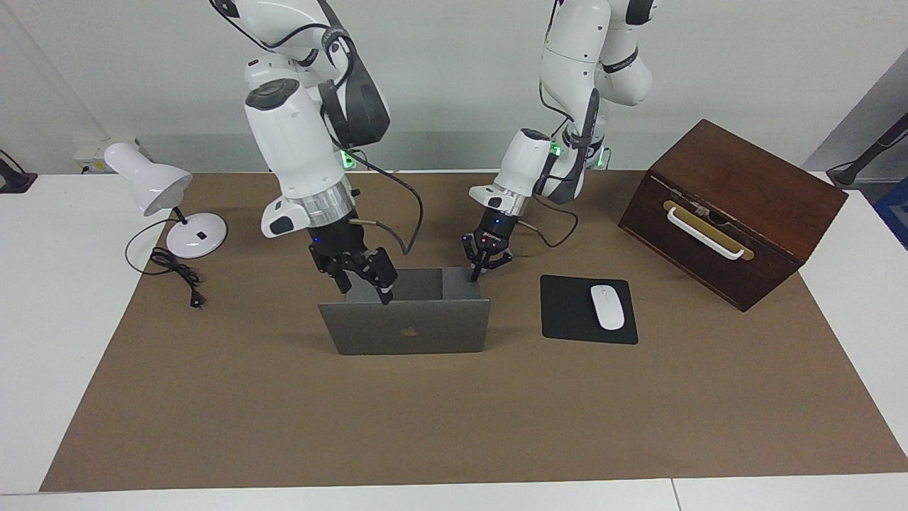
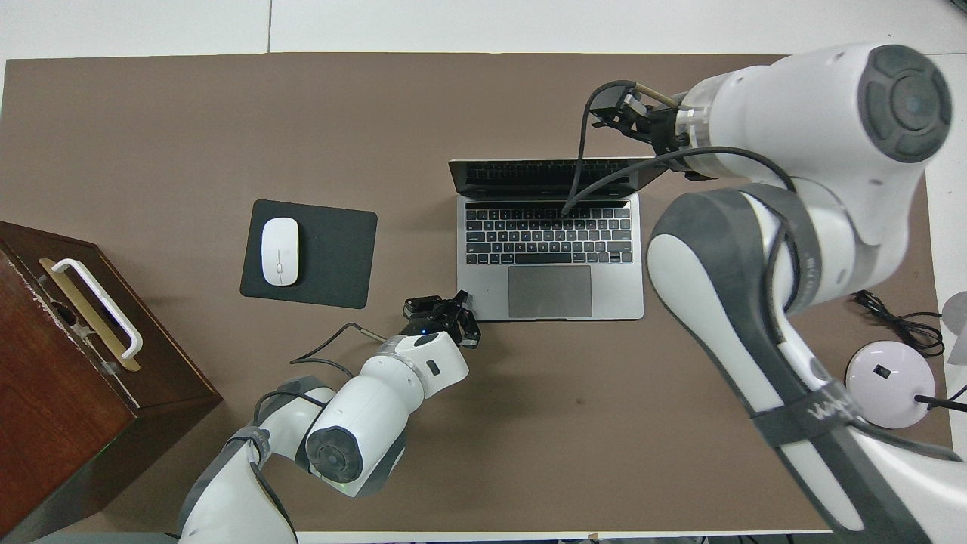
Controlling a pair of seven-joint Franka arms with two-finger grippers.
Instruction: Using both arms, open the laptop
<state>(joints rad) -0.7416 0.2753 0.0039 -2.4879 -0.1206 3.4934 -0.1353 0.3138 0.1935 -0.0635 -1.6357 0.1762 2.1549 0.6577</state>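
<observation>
One laptop [image 1: 411,326] stands open mid-table beside the mouse pad [image 1: 587,309]; only the facing view shows its apple logo, only the overhead view its keyboard; the right gripper [image 1: 363,278] is open above the lid's top edge; the left gripper [image 1: 484,261] touches the base corner, fingers spread; no readable writing.

Laptop [image 1: 406,327] [image 2: 550,249]: thin silver-grey, apple logo centred on the lid, standing open. Lid is near upright, its back turned away from the robots, screen dark. Base lies flat on the brown mat; black keyboard at 12 o'clock of the grey trackpad in the overhead view. It sits mid-table, at 3 o'clock from the black mouse pad in the overhead view.
</observation>
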